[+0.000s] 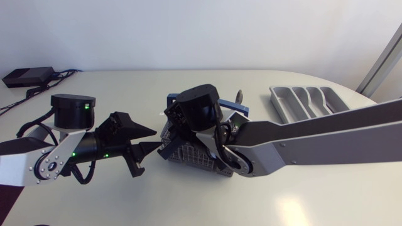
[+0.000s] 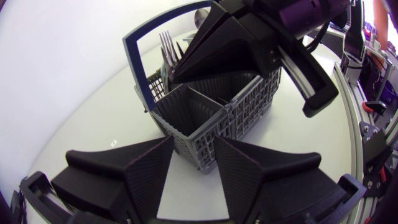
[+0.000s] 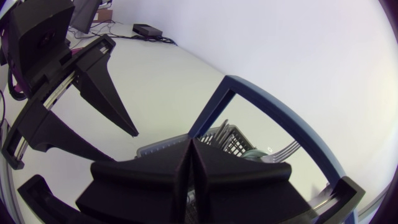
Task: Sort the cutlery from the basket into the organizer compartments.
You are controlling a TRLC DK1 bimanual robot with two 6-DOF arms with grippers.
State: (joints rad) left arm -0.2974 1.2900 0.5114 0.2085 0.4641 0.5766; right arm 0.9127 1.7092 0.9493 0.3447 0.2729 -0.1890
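A grey mesh cutlery basket (image 1: 183,154) with a blue handle (image 3: 280,118) stands mid-table. Forks (image 2: 166,46) stand upright in its far compartment, and the near compartments (image 2: 186,112) look empty. My right gripper (image 2: 181,70) points down into the basket beside the forks. Its fingers (image 3: 214,171) are pressed together, and no piece shows between them. My left gripper (image 2: 194,155) stands open just short of the basket's near corner, without touching it. The grey organizer (image 1: 308,100) lies at the far right, its compartments empty.
A black box with cables (image 1: 28,76) sits at the table's far left edge. A spoon's bowl sticks up at the back of the basket. My right arm (image 1: 326,135) crosses the table in front of the organizer.
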